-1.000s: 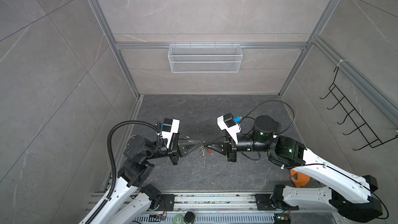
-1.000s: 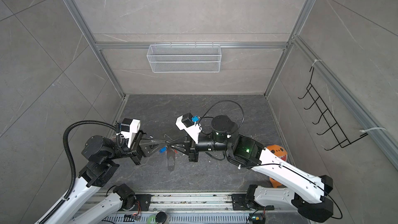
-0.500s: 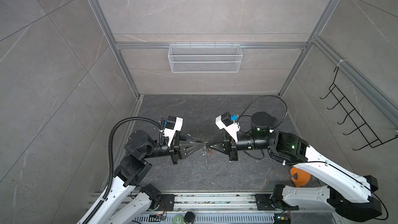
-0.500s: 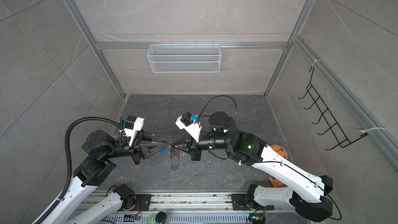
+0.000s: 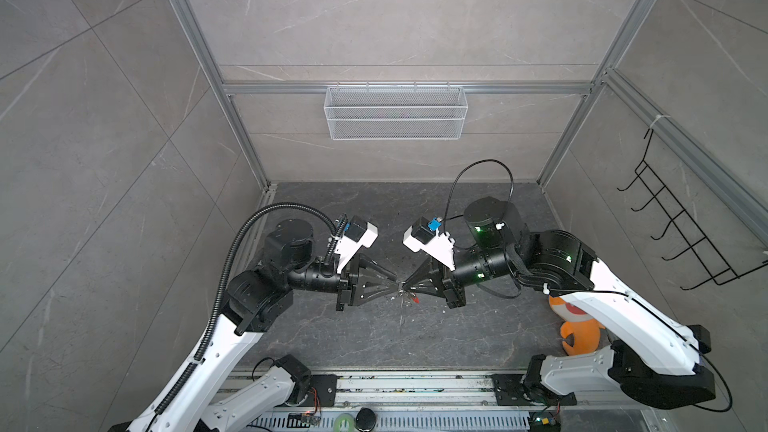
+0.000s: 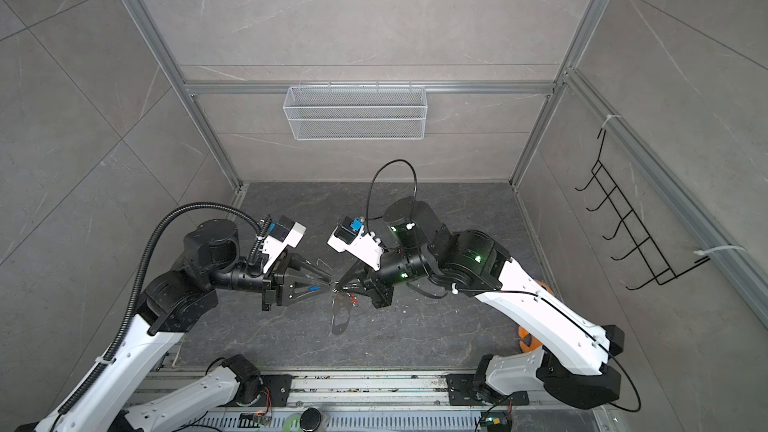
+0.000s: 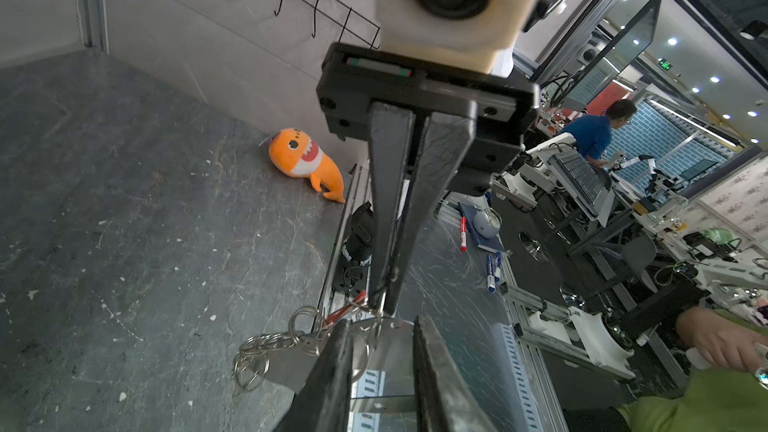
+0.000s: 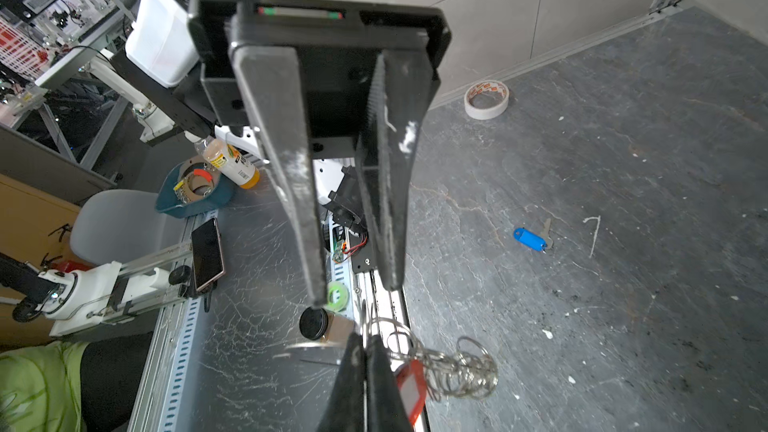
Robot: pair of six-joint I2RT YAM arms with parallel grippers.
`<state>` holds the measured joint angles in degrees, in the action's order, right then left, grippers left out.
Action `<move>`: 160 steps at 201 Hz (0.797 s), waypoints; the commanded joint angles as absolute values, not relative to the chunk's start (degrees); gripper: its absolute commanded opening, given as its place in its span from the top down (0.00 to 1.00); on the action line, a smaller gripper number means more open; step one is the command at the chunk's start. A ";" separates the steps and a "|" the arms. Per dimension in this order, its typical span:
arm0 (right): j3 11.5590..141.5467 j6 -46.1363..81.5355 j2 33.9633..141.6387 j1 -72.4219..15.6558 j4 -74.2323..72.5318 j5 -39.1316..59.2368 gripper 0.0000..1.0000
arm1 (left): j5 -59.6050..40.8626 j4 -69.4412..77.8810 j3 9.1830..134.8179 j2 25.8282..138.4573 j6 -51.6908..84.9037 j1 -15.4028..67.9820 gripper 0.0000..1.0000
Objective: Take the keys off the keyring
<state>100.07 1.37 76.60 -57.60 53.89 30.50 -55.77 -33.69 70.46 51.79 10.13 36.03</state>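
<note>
Silver rings of the keyring [image 8: 457,367] hang in the air above the dark counter [image 8: 623,201]. The right hand [image 8: 365,340] pinches one loop, its fingers clenched tight on it. The left hand [image 7: 380,326] faces it tip to tip with its fingers parted, grasping nothing that I can make out. The red key [image 8: 411,388] sits on the rings just beside the right hand, and the grey tag [image 6: 340,317] dangles below. The blue key [image 8: 531,238] lies loose on the counter, well apart, so I judge the work part done: one key is off and the red one is the step in hand. Next, the left hand likely needs to close on the red key or its ring and work it round the split coil while the right holds firm. A plain silver key I cannot find. Farther off, a tape roll [image 8: 486,99] shows red printing too small to read, and the label on a bottle [image 8: 230,162] beyond the counter's edge is likewise illegible.
</note>
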 commanded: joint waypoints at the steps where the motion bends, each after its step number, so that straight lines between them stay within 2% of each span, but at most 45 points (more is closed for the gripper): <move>1: 102.58 -0.26 77.33 -57.31 57.01 32.23 1.00 | -58.85 -36.58 72.60 51.95 7.34 36.23 0.72; 23: 103.13 -0.32 77.81 -57.33 57.23 32.56 1.00 | -59.81 -35.53 72.44 52.04 7.59 36.28 0.73; 65: 104.02 -0.53 78.49 -57.33 57.40 32.34 1.00 | -61.98 -33.00 71.73 52.47 9.26 36.23 0.80; 131: 103.89 0.45 78.57 -57.30 55.14 32.42 1.00 | -61.87 -32.02 71.06 52.76 10.36 36.28 0.79; 160: 103.58 1.34 78.57 -57.31 53.50 32.84 1.00 | -61.63 -30.20 70.12 52.74 11.41 36.29 0.94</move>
<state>102.39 0.40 78.32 -57.60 56.53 32.01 -60.01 -33.80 70.35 52.93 10.04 36.01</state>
